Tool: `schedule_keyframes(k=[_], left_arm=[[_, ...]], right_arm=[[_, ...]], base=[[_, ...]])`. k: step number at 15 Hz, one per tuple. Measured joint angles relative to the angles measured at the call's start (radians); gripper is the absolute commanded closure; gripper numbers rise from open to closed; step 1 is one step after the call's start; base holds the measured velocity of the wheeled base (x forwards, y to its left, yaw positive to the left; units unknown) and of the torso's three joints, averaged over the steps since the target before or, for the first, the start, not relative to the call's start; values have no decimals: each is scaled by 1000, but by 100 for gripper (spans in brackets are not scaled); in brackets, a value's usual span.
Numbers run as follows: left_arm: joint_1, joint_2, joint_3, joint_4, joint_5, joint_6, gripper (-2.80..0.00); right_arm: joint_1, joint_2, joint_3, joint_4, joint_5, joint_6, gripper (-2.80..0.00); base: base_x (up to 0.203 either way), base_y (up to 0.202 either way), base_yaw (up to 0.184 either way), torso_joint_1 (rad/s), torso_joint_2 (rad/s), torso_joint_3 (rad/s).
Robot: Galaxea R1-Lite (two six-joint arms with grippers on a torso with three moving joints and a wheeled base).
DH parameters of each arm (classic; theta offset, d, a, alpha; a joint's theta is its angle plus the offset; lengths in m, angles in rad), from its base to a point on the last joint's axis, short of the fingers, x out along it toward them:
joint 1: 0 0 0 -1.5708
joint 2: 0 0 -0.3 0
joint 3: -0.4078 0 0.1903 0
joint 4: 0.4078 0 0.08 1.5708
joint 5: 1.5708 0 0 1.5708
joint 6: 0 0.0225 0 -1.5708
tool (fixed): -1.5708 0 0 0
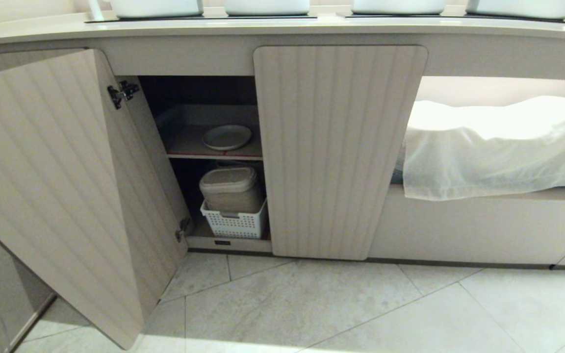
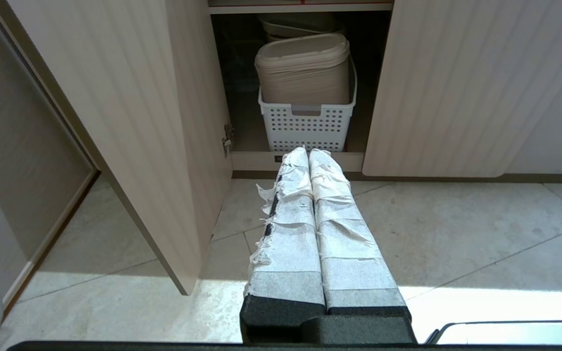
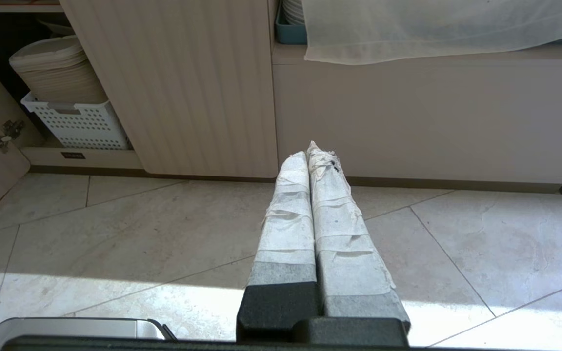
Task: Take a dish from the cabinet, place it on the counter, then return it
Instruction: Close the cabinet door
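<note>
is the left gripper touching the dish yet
Apart. In the head view the dish sits alone on the cabinet shelf; in the left wrist view the left gripper hangs shut, low above the floor tiles.

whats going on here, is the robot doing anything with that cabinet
Nothing is being handled. The cabinet has its left door swung open, and the dish lies on the upper inner shelf, above a lidded container in a white basket. The left gripper and right gripper are both shut and empty, low over the floor in front of the cabinet. No plate shows on the counter.
</note>
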Motion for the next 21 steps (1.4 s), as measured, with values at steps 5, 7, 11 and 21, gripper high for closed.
schedule_keyframes(k=[5,7,11,21], left_arm=[[0,0,0,0,0,0,0],[0,0,0,0,1,0,0],[0,0,0,0,1,0,0],[0,0,0,-3,1,-27,0]], right_arm=[[0,0,0,0,0,0,0],[0,0,0,0,0,0,0],[0,0,0,0,-1,0,0],[0,0,0,0,0,0,0]], base=[[0,0,0,0,0,0],[0,0,0,0,0,0],[0,0,0,0,0,0],[0,0,0,0,0,0]])
